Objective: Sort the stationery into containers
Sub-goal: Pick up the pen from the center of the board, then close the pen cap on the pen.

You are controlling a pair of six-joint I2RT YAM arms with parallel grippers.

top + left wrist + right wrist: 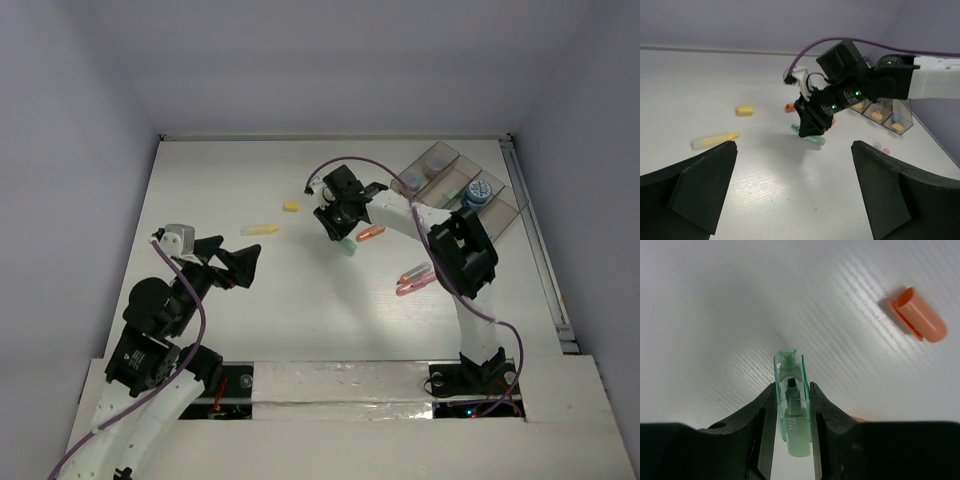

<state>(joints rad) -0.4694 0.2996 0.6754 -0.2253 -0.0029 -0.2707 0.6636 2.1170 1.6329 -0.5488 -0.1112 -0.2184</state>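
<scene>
The right arm stretches from its base at the near right edge, far and leftward across the table, elbow raised and wrist bent down, so that the right gripper points steeply at the surface near the middle. Its jaws are drawn in to a narrow gap and press on both long sides of a green stick, which lies lengthwise between the fingers with its clear capped end poking out past the tips, at or just above the table. An orange stub lies just to the right of it. The containers stand at the far right, well apart from the green stick. The left arm is folded high at the near left, and the left gripper is spread fully wide, holding nothing, aimed toward a yellow stick and a yellow stub beyond.
</scene>
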